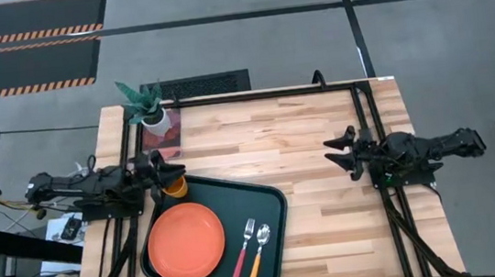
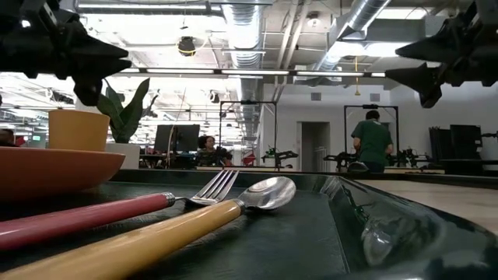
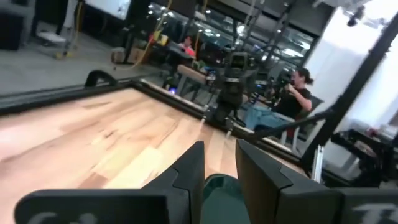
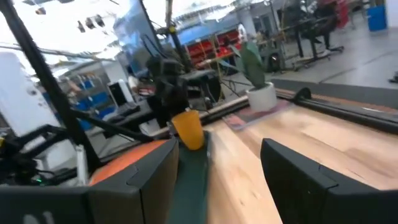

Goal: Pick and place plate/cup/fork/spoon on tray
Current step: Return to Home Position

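Note:
The dark green tray lies at the table's near left. On it are the orange-red plate, the pink-red-handled fork and the orange-handled spoon, side by side to the plate's right. The orange-yellow cup stands upright in the tray's far left corner; it also shows in the right wrist view. My left gripper hovers just above and beside the cup, a little open and empty. My right gripper is open and empty above the bare table at mid right.
A white pot with a green plant stands on a pink mat at the table's far left corner, just beyond the left gripper. Bare wooden table lies between the two arms. People stand in the room beyond the table.

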Tool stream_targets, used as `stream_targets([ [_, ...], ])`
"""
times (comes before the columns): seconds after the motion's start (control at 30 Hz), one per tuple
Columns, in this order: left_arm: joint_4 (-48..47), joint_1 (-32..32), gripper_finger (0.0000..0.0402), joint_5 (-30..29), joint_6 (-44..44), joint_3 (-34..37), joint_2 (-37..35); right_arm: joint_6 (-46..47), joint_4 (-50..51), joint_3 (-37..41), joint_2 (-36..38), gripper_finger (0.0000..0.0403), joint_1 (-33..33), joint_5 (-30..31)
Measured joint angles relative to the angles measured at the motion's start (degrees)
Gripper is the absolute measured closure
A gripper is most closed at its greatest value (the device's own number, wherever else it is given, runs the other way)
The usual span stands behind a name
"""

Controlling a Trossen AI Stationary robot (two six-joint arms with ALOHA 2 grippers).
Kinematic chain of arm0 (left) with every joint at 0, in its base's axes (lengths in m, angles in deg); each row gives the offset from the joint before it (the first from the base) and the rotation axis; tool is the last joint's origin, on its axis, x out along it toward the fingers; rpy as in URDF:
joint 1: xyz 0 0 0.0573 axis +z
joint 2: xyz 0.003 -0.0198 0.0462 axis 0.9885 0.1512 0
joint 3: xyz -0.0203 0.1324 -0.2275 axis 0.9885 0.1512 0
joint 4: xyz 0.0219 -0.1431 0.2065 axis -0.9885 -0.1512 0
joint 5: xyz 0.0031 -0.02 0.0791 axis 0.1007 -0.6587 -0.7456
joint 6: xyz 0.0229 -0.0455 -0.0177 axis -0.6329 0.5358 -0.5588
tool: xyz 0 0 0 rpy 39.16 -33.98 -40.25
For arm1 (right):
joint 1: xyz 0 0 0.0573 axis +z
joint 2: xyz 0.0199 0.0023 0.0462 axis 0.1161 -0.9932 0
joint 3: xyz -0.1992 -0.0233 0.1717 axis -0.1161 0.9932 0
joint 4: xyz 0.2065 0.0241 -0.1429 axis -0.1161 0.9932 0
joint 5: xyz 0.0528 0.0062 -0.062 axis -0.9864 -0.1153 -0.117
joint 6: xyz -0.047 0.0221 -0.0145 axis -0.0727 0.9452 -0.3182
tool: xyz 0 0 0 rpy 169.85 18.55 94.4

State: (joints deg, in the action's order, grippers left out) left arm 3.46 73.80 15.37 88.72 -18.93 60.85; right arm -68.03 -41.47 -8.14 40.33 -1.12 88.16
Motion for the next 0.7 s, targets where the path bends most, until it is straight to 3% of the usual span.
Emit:
stream_targets([
  [0.17,0.03,-0.02,0.0324,-0.16,-3.44,0.01,0.02,0.10,2.18,0.04,-0.21,0.0148,-0.88,0.02],
  [0.7,0.01,0.00,0.0324,0.33,-3.25,0.04,0.04,0.12,2.91,0.09,-0.52,0.0148,-0.77,0.04],
])
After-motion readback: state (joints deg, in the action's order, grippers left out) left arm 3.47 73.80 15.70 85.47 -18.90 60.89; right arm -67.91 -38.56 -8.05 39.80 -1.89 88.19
